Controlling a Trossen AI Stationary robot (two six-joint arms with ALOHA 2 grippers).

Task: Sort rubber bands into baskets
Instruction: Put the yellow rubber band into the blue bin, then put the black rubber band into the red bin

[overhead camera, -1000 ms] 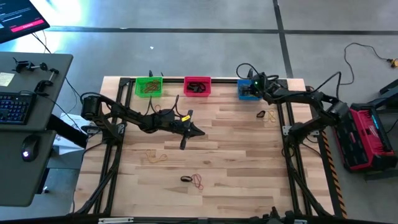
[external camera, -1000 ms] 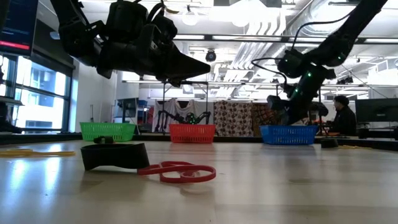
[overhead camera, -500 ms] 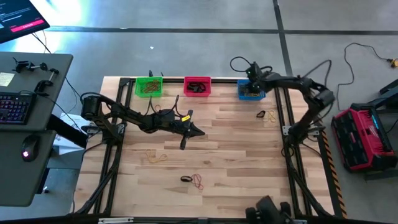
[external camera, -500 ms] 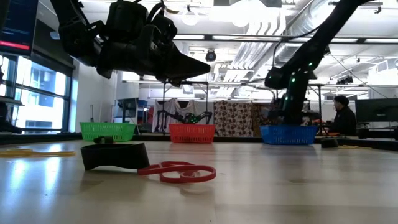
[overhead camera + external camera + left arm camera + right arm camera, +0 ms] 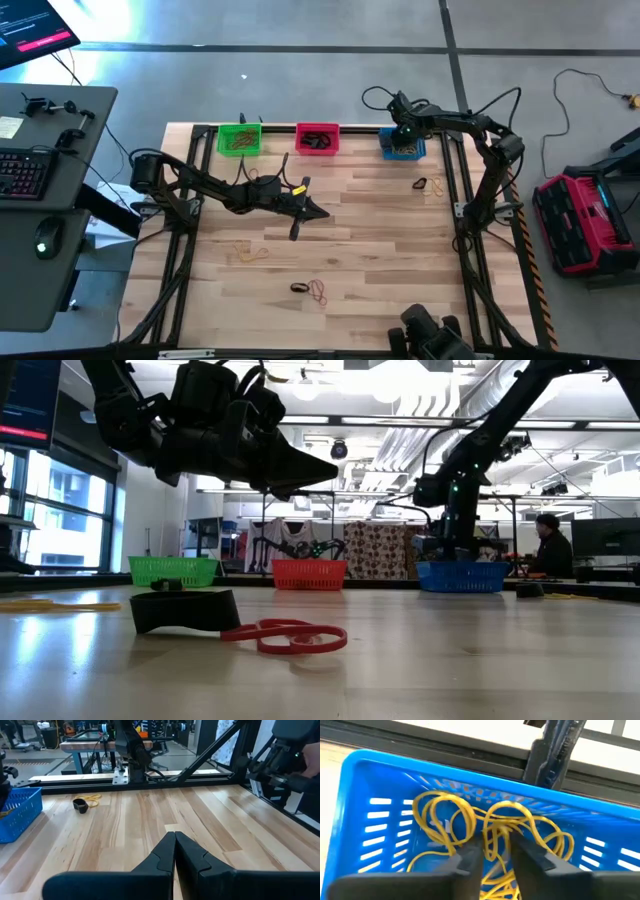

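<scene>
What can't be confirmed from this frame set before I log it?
- Whether the right gripper over the blue plastic basket pinches a yellow rubber band: right wrist view, the bands tangle between its parted fingers.
- Number of items in the green plastic basket and red-pink plastic basket: high view, too small to count; low view, walls hide them.
- The dark object at the table's bottom edge: high view, cut off.
</scene>
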